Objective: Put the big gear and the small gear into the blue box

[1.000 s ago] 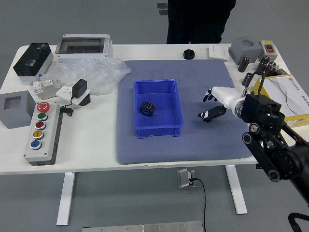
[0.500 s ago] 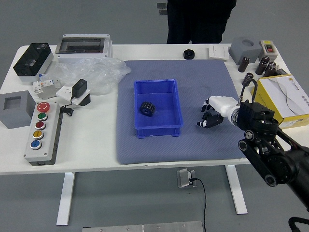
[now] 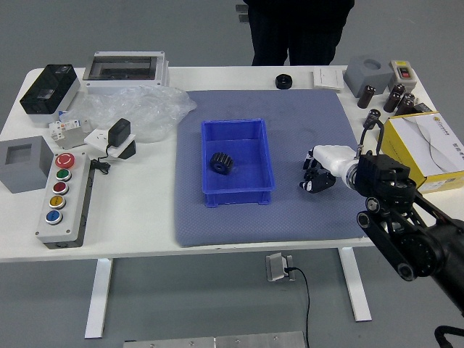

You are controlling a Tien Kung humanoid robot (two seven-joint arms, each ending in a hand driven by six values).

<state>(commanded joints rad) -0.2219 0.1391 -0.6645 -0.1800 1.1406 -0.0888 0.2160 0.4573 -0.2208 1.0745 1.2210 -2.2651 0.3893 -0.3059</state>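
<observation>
While a button box [image 3: 73, 210] with five coloured caps stands at the left, clear plastic wrap [image 3: 148, 109] beyond it crumples into folds I can't read through. Further right, the blue box [image 3: 241, 197] sits on the blue-grey mat [image 3: 217, 226], and in it lies a black toothed gear [image 3: 221, 163] near the left wall; whether it is the big gear or the small one, I cannot tell. At the mat's far edge is a black round thing [image 3: 283, 81], its details too small to make out. Behind the table stands a person [image 3: 301, 29] in dark clothes, cut off by the picture's top. My right hand [image 3: 316, 174] is low over the mat, right of the box; its dark parts blur together, so I cannot tell whether it is open, closed or clamped on something. Rightmost, behind my wrist, is a yellow carton [image 3: 424, 148], cut off at the edge.
</observation>
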